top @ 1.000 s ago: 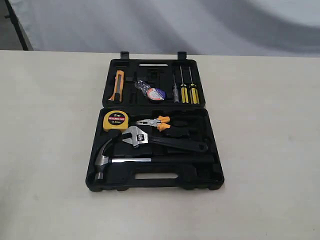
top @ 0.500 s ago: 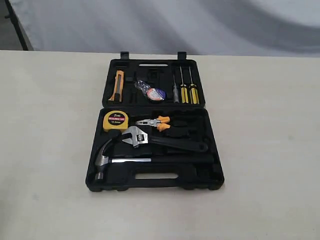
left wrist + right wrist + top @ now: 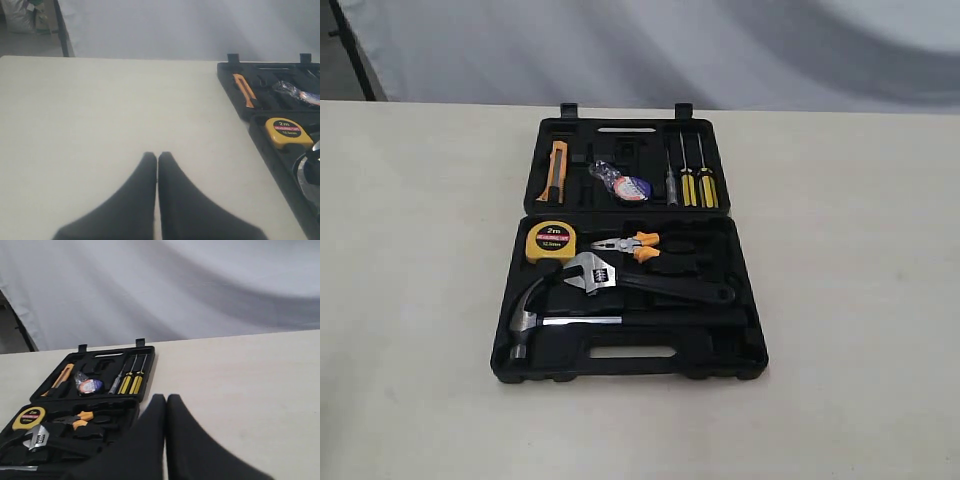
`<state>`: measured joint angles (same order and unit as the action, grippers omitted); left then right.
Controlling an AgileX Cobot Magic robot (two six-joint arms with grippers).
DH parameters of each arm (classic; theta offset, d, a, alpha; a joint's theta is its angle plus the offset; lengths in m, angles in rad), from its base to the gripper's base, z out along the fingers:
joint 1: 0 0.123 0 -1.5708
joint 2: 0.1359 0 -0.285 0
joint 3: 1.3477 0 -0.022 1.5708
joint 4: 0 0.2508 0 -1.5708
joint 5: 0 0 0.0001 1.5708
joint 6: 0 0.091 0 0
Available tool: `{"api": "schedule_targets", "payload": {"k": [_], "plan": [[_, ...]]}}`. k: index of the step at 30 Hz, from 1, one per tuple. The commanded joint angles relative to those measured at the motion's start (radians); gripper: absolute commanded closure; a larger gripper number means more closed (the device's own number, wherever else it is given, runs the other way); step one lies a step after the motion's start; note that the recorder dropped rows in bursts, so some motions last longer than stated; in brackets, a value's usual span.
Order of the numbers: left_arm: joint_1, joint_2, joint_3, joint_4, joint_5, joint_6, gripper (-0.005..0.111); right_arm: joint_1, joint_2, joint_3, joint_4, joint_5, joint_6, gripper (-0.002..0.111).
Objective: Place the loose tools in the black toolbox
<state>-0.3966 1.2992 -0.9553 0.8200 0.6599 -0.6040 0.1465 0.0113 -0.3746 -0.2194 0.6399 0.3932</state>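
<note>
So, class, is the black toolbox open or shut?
Open. The toolbox lies flat on the table, lid folded back, with the hammer, wrench and tape roll exposed in its recesses.

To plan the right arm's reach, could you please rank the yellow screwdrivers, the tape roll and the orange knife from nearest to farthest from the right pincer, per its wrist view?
From the right pincer:
1. Yellow screwdrivers, right end of the toolbox lid.
2. Tape roll, middle of the lid.
3. Orange knife, left end of the lid.
</note>
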Motion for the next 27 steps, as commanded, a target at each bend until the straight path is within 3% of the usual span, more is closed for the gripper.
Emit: {"api": "schedule_targets", "payload": {"k": [1,7,19,27], "plan": [[0.003,-0.008,0.009,-0.014,-0.017,-0.01,0.105,-0.112,0.004,0.004,0.054,-0.028,-0.121,0.108],[0.003,-0.008,0.009,-0.014,-0.017,-0.01,0.105,-0.251,0.004,0.005,0.268,-0.041,-0.533,0.108],[0.003,-0.008,0.009,-0.014,-0.017,-0.01,0.105,-0.282,-0.011,0.264,0.268,-0.349,-0.483,0.108],[0.003,-0.008,0.009,-0.014,-0.017,-0.01,0.105,-0.282,-0.011,0.375,0.263,-0.3,-0.442,0.108]]}}
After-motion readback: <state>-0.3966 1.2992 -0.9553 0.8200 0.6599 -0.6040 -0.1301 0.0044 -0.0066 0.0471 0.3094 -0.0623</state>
